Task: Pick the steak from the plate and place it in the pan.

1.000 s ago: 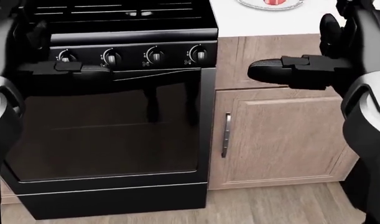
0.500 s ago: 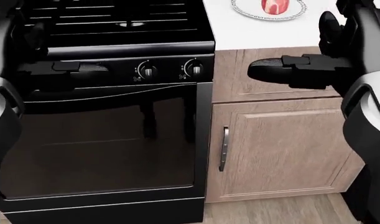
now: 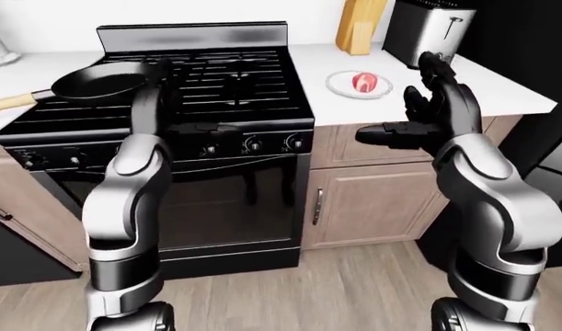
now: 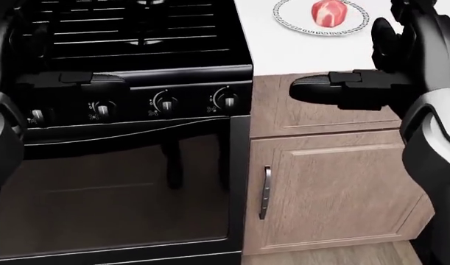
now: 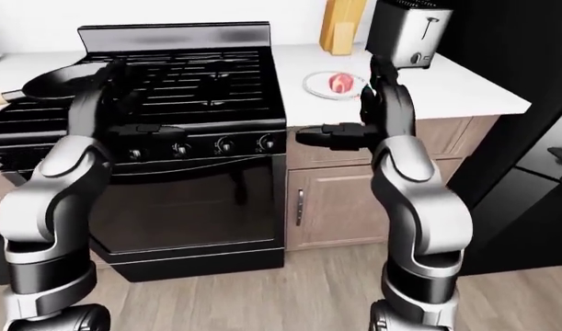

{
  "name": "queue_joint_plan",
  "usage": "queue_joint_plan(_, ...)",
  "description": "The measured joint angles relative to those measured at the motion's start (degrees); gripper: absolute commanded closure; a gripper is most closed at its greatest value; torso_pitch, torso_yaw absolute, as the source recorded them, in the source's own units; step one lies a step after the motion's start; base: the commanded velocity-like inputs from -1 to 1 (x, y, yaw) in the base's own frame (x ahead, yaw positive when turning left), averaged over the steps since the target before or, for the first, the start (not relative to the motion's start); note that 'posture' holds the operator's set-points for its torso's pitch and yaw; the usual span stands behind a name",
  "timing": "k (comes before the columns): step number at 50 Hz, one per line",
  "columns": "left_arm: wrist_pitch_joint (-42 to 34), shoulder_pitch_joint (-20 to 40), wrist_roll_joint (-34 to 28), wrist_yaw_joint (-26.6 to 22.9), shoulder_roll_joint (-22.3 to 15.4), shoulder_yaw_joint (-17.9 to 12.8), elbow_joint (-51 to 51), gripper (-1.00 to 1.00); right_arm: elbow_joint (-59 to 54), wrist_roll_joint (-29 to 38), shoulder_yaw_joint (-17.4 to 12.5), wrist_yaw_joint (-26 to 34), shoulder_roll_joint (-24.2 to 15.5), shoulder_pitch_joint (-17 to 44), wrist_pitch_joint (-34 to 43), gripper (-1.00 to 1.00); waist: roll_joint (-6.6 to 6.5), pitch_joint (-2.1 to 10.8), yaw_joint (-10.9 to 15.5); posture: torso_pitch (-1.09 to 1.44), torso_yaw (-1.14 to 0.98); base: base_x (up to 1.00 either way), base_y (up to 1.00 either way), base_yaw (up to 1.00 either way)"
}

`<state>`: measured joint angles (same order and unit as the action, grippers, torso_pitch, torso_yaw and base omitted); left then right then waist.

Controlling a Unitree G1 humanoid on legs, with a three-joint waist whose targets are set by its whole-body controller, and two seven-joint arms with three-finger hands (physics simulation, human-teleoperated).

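Observation:
A pink raw steak [image 4: 329,12] lies on a white patterned plate [image 4: 287,22] on the white counter to the right of the stove; it also shows in the left-eye view [image 3: 366,83]. A black pan [image 3: 101,84] with a wooden handle stands on the stove's left side. My right hand [image 3: 408,114] is open and empty, held in the air below and to the right of the plate. My left hand [image 3: 174,96] is open and empty, raised over the stove's near edge, to the right of the pan.
The black stove [image 3: 216,76] has knobs [image 4: 166,103] and a glass oven door. A wooden cabinet door [image 4: 327,182] is below the counter. A toaster [image 3: 428,31] and a wooden block [image 3: 359,24] stand beyond the plate. A dark tall appliance [image 5: 538,103] is at the right.
The head view has shifted: stove, knobs and counter slide downward and the plate with the steak comes further into view at the top. Both hands keep their pose.

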<state>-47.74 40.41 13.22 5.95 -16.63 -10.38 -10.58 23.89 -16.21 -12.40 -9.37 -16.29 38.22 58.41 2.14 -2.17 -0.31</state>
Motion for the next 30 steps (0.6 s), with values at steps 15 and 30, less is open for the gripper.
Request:
queue_joint_plan(15,0.0,-0.3,-0.9,0.6,-0.6,-1.5,1.2,-1.0,-2.6,0.7,1.9,2.8,0.5,-1.0,0.0,-1.0,-4.87,0.44,0.8,0.0,0.0,0.08,0.0,0.0)
queue_joint_plan(30,-0.3,0.1,0.2,-0.2,-0.1,-0.2,0.7,-1.0,-2.2,2.0,0.1,2.4,0.3,-0.8,-0.1,-1.0,-0.78,0.23,0.2,0.0,0.0,0.1,0.0,0.0)
